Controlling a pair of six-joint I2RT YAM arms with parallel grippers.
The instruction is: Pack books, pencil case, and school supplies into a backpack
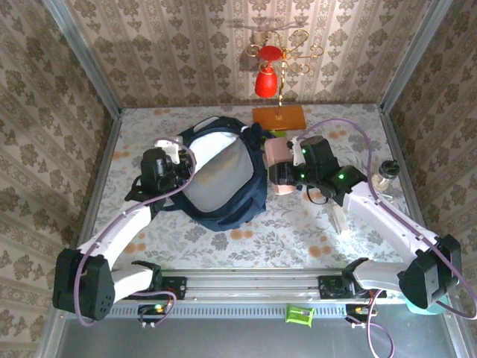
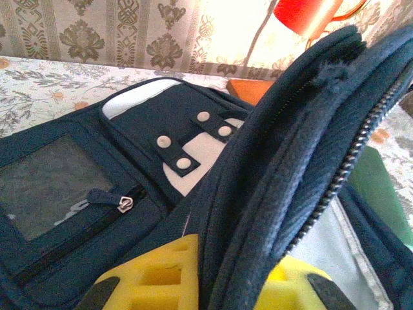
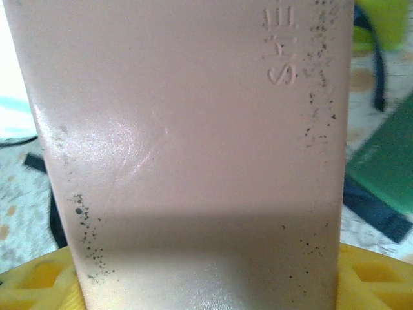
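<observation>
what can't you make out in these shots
Inside of the large navy fabric backpack: top view, too small to tell; left wrist view, the raised zip flap blocks it.
Embossed lettering on the flat pink oblong piece: right wrist view, blurred, cut by the top edge.
Dark green flat piece: right wrist view, blurred, partly behind that piece.

Bright, even light (wrist close-ups blurred)
</observation>
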